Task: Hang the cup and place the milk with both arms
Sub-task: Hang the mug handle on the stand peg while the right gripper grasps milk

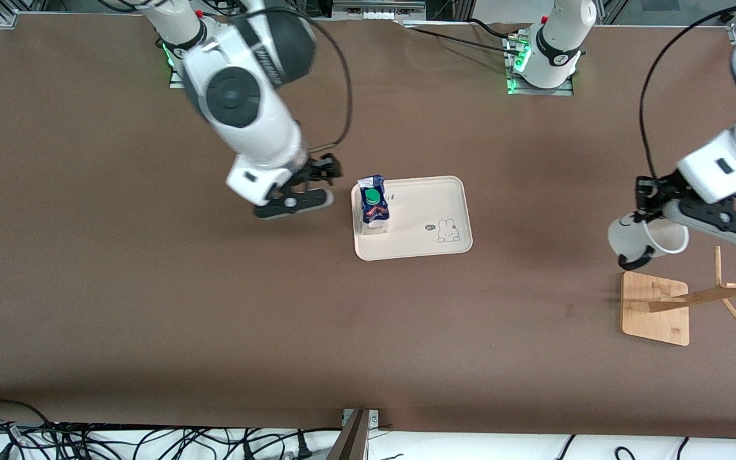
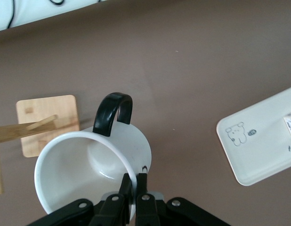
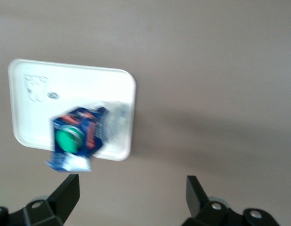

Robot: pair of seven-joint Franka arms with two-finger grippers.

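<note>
The milk [image 1: 374, 207], a dark blue carton with a green cap, stands upright on the cream tray [image 1: 429, 220], at the tray's end toward the right arm. My right gripper [image 1: 326, 179] is open and empty, in the air beside that end of the tray. In the right wrist view the milk [image 3: 75, 136] lies off to one side of the open gripper [image 3: 131, 193]. My left gripper [image 1: 646, 214] is shut on the rim of the white cup [image 1: 646, 239] and holds it in the air beside the wooden rack [image 1: 654, 308]. The left wrist view shows the gripper [image 2: 135, 181] pinching the cup [image 2: 89, 165], its black handle [image 2: 112, 113] pointing away.
The rack has a flat wooden base [image 2: 46, 122] and a post with pegs [image 1: 713, 295], and stands at the left arm's end of the table. The tray [image 2: 258, 141] carries a small rabbit drawing [image 1: 448, 231]. Cables lie along the table's near edge.
</note>
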